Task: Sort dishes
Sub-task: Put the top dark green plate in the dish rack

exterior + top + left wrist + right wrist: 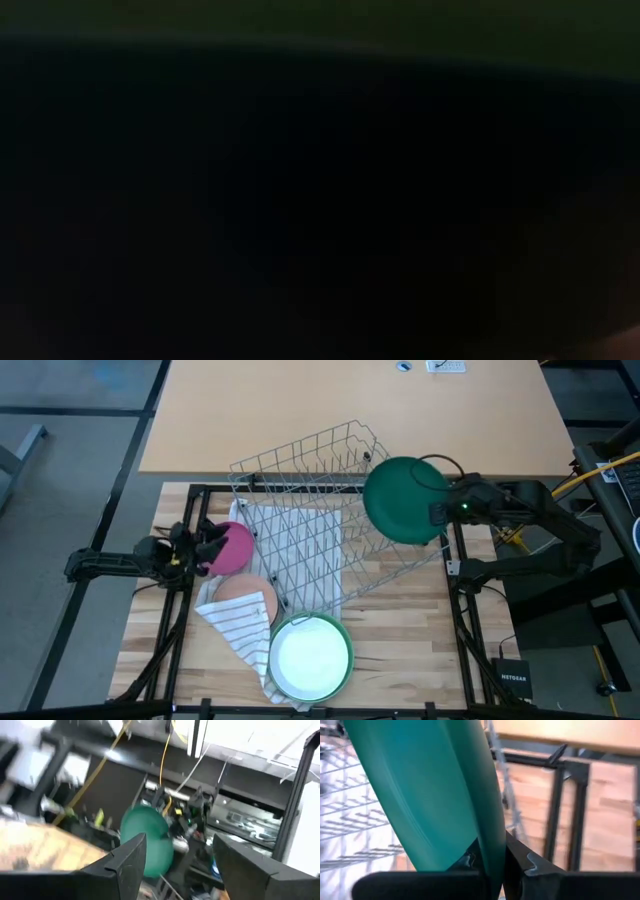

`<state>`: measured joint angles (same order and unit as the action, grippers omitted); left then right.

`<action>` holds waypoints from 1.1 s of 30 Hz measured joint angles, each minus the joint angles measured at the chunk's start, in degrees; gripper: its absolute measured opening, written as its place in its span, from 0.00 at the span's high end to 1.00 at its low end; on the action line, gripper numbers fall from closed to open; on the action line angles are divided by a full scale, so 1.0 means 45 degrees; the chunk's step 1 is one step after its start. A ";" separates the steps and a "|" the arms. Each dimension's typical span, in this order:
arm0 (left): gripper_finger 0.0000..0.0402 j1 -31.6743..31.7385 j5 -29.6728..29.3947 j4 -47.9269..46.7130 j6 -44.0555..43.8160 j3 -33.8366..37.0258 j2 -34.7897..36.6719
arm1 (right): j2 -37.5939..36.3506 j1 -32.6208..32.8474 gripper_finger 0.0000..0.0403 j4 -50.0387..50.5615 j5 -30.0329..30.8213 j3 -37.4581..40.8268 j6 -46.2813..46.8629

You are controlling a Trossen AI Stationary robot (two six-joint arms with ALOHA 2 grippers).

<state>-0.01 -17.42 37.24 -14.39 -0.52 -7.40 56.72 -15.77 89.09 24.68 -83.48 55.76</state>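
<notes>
My right gripper (440,512) is shut on a dark green plate (404,500), which it holds up over the right end of the wire rack. A magenta plate (236,548) lies at the table's left. My left gripper (212,546) hovers at the plate's left edge, open (180,865), with nothing between its fingers. A peach-pink plate (248,598) lies nearer, partly on the striped cloth. A light green bowl with a white inside (310,657) sits at the near edge. The low view is dark and shows nothing. My right gripper pinches the dark green plate's rim (489,847) between its two fingers, one finger on each face. The fingers come from the table's right side, slanting downward. The plate is lifted clear and stands out tilted beyond the fingertips, over the rack.
The wire rack (310,510) stands skewed across the middle of the table, over the white striped cloth (240,628). Black frame rails (458,610) run along the work area's sides. A light wooden tabletop (350,410) lies beyond the far edge.
</notes>
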 joint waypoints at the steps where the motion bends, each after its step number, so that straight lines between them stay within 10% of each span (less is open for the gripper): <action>1: 0.45 0.0000 -0.0007 0.0047 0.0366 0.0002 0.0000 | 0.0001 0.0000 0.94 -0.0181 -0.0260 0.0000 0.0015; 12: 0.45 0.0000 0.1552 -0.0170 0.1053 -0.0179 -0.1079 | 0.0910 0.0000 0.94 -0.5336 -0.3741 -0.0015 0.0172; 24: 0.45 -0.0214 0.5475 -0.0226 0.6967 -0.3117 -0.3461 | 0.4029 0.0005 0.94 -0.9013 -0.7819 -0.0015 0.1731; 33: 0.45 -0.0963 0.5254 -0.6156 1.1813 -0.7252 -0.7318 | 0.5756 0.0005 0.94 -1.0547 -1.0347 -0.0015 0.3272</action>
<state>-4.34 6.22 9.54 38.77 -33.16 -40.33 82.63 -15.75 41.63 -21.88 -83.55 70.48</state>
